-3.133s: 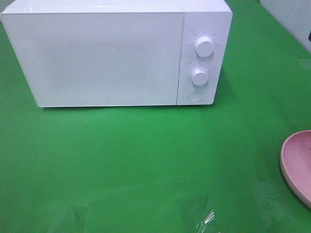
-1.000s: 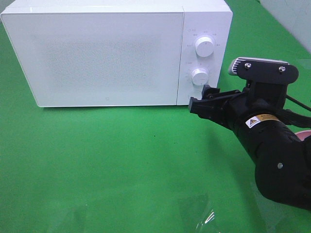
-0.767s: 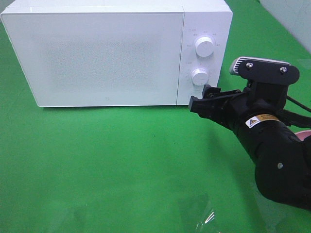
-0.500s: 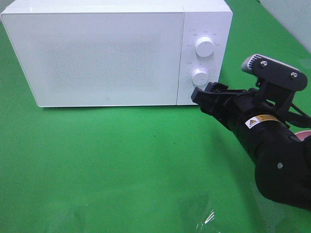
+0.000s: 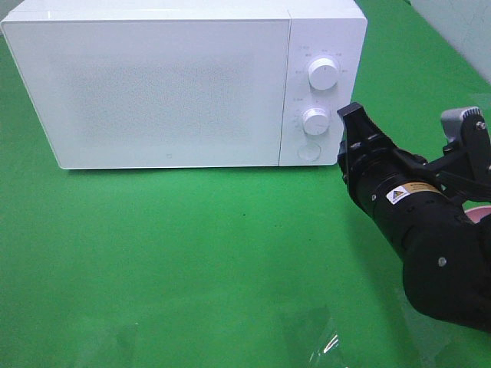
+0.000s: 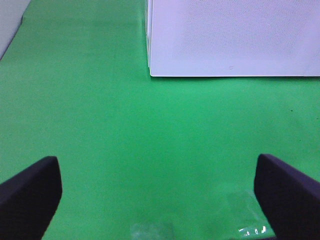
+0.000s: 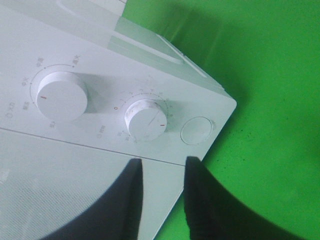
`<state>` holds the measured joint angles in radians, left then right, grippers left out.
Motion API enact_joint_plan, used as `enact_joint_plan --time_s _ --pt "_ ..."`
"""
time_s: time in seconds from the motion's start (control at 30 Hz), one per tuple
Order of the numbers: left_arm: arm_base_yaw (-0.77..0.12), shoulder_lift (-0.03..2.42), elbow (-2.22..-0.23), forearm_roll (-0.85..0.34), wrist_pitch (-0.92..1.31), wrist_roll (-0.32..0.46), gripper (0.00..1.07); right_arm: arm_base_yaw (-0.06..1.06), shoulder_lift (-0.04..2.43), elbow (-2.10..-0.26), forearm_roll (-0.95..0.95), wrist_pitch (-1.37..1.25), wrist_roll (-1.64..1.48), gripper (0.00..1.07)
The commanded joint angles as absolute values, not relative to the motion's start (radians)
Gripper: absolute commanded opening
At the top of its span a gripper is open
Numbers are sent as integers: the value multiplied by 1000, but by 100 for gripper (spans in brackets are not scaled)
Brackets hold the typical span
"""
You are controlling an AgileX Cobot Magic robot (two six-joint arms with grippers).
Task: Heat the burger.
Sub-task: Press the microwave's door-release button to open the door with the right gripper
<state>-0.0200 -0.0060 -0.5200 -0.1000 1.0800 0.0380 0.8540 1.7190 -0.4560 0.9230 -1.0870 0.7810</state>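
Your right gripper (image 7: pixel 162 167) sits at centre right of the overhead frame, just beside the control panel of the white microwave (image 5: pixel 169 84), near its round button (image 5: pixel 308 151) and lower dial (image 5: pixel 315 121). Its fingers (image 7: pixel 131 200) stand narrow, with a slim gap and nothing between them. Your left gripper (image 6: pixel 159 190) hangs spread wide over the green table (image 5: pixel 192 253), empty. The microwave door is closed. A pink plate (image 5: pixel 480 209) peeks in at the right edge. No view shows you the burger, so you cannot tell where it is.
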Motion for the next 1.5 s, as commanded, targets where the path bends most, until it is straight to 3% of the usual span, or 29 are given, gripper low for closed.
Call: enact_joint_plan --time_s 0.03,0.2,0.27,0.4,0.97,1.5 --pt "-21 -21 -516 -100 1069 34 96 858 1720 -463 912 -1063 893 22" --pt "-21 -21 -516 -100 1069 34 96 858 1720 -463 892 -1063 995 17" --pt "-21 -21 -516 -100 1069 34 96 858 1720 -463 848 -1059 1097 8" --pt "-21 -21 -516 -100 1069 34 96 858 1720 -463 826 -1056 1171 0" --pt "-21 -20 -516 -100 1069 34 96 846 1811 -488 786 -973 1300 0" --pt "-21 -20 -516 -100 1069 34 96 651 1934 -639 571 -873 1362 0"
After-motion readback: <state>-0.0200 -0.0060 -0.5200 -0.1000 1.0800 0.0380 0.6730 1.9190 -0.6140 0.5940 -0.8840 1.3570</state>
